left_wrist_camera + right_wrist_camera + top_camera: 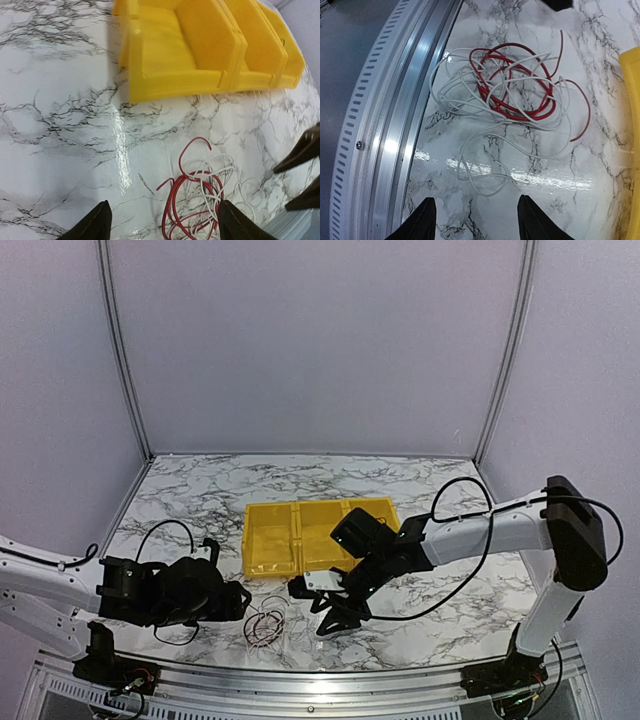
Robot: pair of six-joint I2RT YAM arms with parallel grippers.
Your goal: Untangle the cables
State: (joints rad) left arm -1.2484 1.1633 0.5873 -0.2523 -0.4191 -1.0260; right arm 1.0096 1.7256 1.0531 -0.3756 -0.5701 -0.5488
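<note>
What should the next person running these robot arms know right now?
Left gripper: open, empty, low beside the cables.
Right gripper: open, empty, on their other side.
Cables: red and white wires in one tangled heap on the table, in front of the bin, which holds a dark cable.
Done: dark cable separated.
Left: pull each wire free and lay them apart.

White, grey-veined marble tabletop (200,495); pale lilac wall panels (320,340) rise behind it and at both sides, joined by 2 metal posts (124,350); a metal rail (330,683) borders its near edge; glare (520,176) streaks its surface.
</note>
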